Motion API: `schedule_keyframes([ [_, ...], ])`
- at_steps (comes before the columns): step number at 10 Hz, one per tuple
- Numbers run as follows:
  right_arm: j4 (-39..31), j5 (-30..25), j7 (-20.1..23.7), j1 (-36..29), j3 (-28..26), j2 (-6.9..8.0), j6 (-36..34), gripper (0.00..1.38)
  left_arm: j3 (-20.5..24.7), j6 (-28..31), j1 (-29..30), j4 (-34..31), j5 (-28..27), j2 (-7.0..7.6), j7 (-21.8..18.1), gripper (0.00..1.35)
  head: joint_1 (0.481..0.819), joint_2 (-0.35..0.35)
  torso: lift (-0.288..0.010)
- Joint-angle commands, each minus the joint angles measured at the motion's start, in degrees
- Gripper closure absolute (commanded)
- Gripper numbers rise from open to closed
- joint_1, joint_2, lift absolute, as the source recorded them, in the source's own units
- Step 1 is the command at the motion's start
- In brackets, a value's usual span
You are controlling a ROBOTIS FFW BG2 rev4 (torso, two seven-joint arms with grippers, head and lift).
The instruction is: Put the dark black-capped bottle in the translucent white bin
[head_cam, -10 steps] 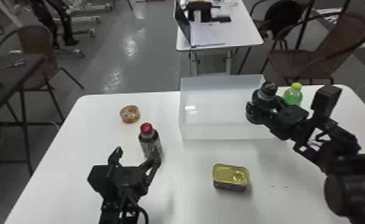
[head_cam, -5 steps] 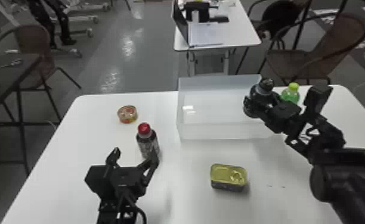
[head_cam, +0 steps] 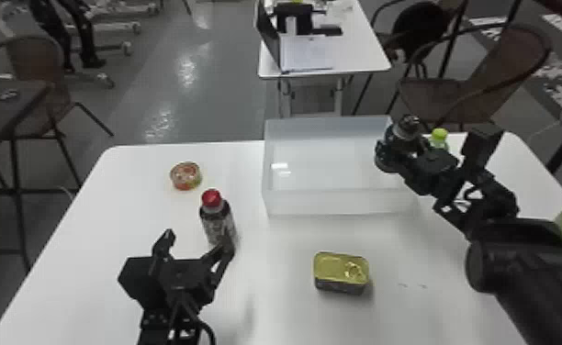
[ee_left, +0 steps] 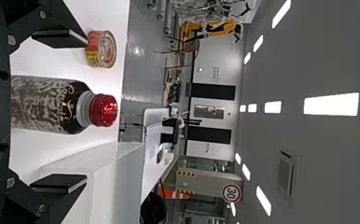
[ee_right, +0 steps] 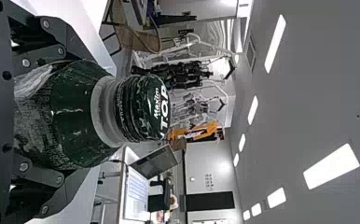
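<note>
- The right gripper (head_cam: 396, 153) pinches the dark black-capped bottle (head_cam: 407, 126) between its fingers (ee_right: 71, 42), cap upward.
- That bottle is at the right end of the translucent white bin (head_cam: 340, 202); how its base sits relative to the bin floor, I cannot tell.
- The left gripper (head_cam: 198, 241) has its fingers (ee_left: 59, 38) spread wide, with nothing pinched.
- A red-capped bottle (head_cam: 218, 222) stands upright on the white table (head_cam: 275, 312), just ahead of the left gripper (its dark, patterned body sits between the two fingers in the left wrist view).
- A rectangular tin with a gold lid (head_cam: 340, 270) lies on the table in front of the bin, nearer the robot.
- A small round tin (head_cam: 186, 176) rests beyond the red-capped bottle, left of the bin.
- A green-capped bottle (head_cam: 439, 138) stands right of the bin, partly hidden behind the right arm.
- Farther back, a laptop (head_cam: 267, 34) sits open on another table (head_cam: 358, 55).
</note>
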State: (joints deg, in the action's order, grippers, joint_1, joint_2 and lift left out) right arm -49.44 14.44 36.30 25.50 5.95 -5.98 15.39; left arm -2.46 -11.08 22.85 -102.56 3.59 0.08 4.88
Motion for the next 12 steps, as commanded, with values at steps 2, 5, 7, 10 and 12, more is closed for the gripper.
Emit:
schedule_keyframes([
  [2,2.9,0.5,0.3,0.9,0.0,-0.35,0.7,0.71,0.6,-0.3,-0.2,0.3,-0.2,-0.23,-0.8,0.26,0.695,0.083,-0.093],
  [5,5.7,1.8,0.5,1.5,0.1,-0.26,1.4,0.71,1.4,-0.5,-0.5,0.9,-0.5,-0.23,-2.5,0.26,0.695,0.08,-0.093],
  [7,6.1,1.7,0.7,1.8,0.2,-0.17,2.1,0.63,1.5,-0.6,-0.8,0.9,-0.6,-0.23,-2.8,0.26,0.695,0.079,-0.093],
  [10,6.6,1.6,0.8,2.3,0.2,-0.26,3.1,0.34,1.7,-0.5,-0.8,1.0,-0.5,-0.23,-3.2,0.26,0.695,0.079,-0.093],
  [12,5.8,2.1,0.9,1.7,0.3,-0.17,3.2,0.31,1.8,-0.6,-0.7,1.0,-0.5,-0.23,-3.2,0.26,0.695,0.079,-0.093],
])
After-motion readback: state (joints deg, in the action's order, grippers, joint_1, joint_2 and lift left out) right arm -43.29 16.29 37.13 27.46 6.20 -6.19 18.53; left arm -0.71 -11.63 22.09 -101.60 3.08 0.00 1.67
